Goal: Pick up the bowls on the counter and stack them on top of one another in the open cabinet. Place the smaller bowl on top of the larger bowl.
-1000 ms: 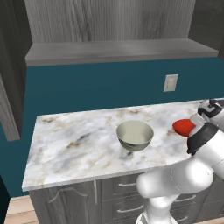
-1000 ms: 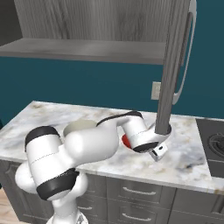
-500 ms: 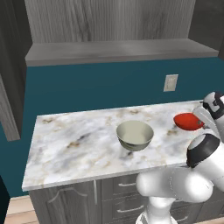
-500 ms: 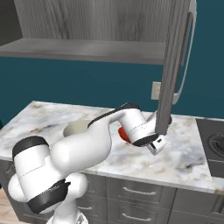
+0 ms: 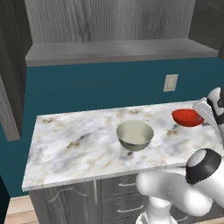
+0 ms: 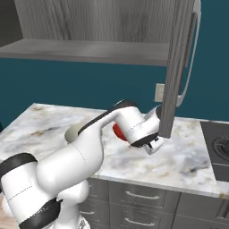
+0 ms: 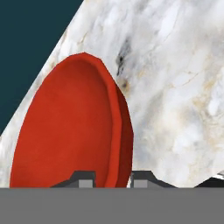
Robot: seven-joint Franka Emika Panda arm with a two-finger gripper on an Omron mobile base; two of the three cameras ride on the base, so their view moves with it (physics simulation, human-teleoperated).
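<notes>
Right of centre in the left base view, red bowl (image 5: pixel 187 117) hangs above the counter at the edge of frame, grey bowl (image 5: pixel 134 135) mid-slab to its left. Hand view: gripper (image 7: pixel 113 179) pinched nearly shut on the red bowl's rim, one tip inside, one outside. Cabinet shelf (image 5: pixel 118 50) lies above, up-left of the grip; lift is under way.

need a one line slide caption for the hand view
Gripper shut on the rim of the red bowl, with the marble counter beyond it.
</notes>
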